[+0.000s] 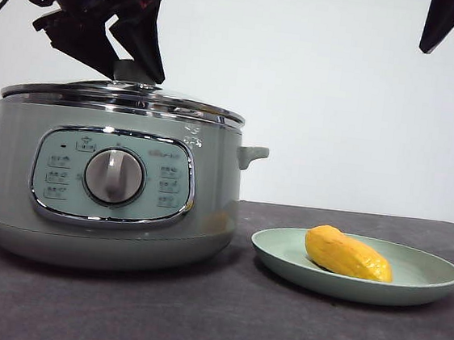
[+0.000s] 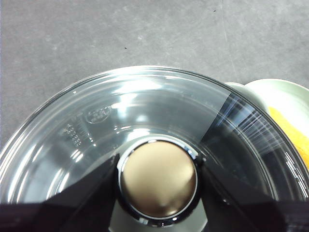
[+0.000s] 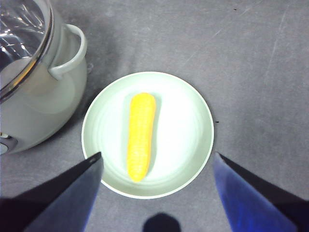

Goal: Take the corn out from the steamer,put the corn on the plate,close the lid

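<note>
Lying along the middle of the plate [image 3: 198, 121], the corn [image 3: 140, 135] is already out of the steamer [image 1: 109, 206] and settled flat, clear of the rim all round, so it has no reason to roll. From the low front camera the plate sits on the table [image 1: 219, 323] at about three o'clock of the pot, near it but not touching.

Back on the pot, the lid [image 1: 125, 98] looks seated level, its steel rim resting on the steamer's top edge. The left pincer [image 2: 158, 181] is right over it, one black jaw on each side of the round knob [image 2: 158, 179]. The jaws stand at the knob's flanks and still grip it. My guess is that this is the closing step, at or just past set-down.

Over the plate hangs the right pincer [image 3: 157, 166], jaws spread wide and holding nothing, apparently waiting with its job done. Seen from the front, it is only a dark tip at the top right corner.
</note>
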You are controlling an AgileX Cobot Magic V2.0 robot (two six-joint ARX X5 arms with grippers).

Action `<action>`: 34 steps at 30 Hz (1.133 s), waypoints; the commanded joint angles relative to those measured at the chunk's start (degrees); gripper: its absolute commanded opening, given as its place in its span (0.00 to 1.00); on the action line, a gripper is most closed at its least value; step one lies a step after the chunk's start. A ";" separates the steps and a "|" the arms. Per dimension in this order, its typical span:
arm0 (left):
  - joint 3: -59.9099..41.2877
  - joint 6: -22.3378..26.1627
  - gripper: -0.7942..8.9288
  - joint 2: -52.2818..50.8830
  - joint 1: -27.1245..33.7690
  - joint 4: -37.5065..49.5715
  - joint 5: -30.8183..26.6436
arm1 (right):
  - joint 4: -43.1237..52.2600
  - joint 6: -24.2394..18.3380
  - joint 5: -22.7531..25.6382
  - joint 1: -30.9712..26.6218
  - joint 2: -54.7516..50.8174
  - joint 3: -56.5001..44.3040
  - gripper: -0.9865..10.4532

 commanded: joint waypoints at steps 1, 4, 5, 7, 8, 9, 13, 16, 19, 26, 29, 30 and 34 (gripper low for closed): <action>-0.59 0.13 0.09 1.81 -0.22 -0.90 -0.39 | -0.02 0.98 0.35 0.02 0.02 -0.20 0.42; -0.59 0.79 0.23 1.81 -0.46 -1.20 -5.57 | -0.02 0.98 0.35 0.02 0.02 -0.20 0.42; -0.59 1.14 0.29 1.81 -0.63 -1.33 -7.43 | -0.02 0.98 0.33 0.02 0.02 -0.20 0.42; -0.59 1.14 0.35 1.81 -0.70 -1.42 -8.31 | -0.09 0.98 0.33 0.02 0.02 -0.20 0.42; -0.59 1.11 0.35 1.81 -0.70 -1.40 -8.02 | -0.15 0.98 0.33 0.02 0.02 -0.20 0.42; -0.59 1.14 0.35 1.81 -0.70 -1.40 -7.19 | -0.15 0.98 0.33 0.02 0.02 -0.20 0.42; -0.59 1.09 0.42 1.81 -0.85 -1.14 -3.34 | -0.17 0.98 0.33 0.02 0.02 -0.20 0.42; -0.59 1.05 0.58 1.81 -1.01 -0.20 -2.36 | -0.17 0.96 0.31 0.02 0.02 -0.20 0.42; -0.59 -0.31 0.60 1.05 -1.01 0.33 -2.47 | -0.15 0.96 0.31 0.04 0.02 -0.20 0.42; -0.59 -1.60 0.60 -7.50 -1.07 -3.23 -0.59 | -0.15 0.83 0.33 0.02 0.02 -0.20 0.42; -0.59 -1.73 0.59 -12.96 -1.38 -8.13 2.14 | -0.13 0.31 0.37 0.02 0.02 -0.20 0.42; -0.59 -1.73 0.54 -15.04 -1.38 -10.32 2.16 | -0.04 0.26 0.39 0.02 0.02 -0.20 0.41; -0.59 2.16 0.04 -22.29 -1.38 -17.35 1.57 | 0.57 -0.22 0.37 0.04 -0.11 -0.24 0.17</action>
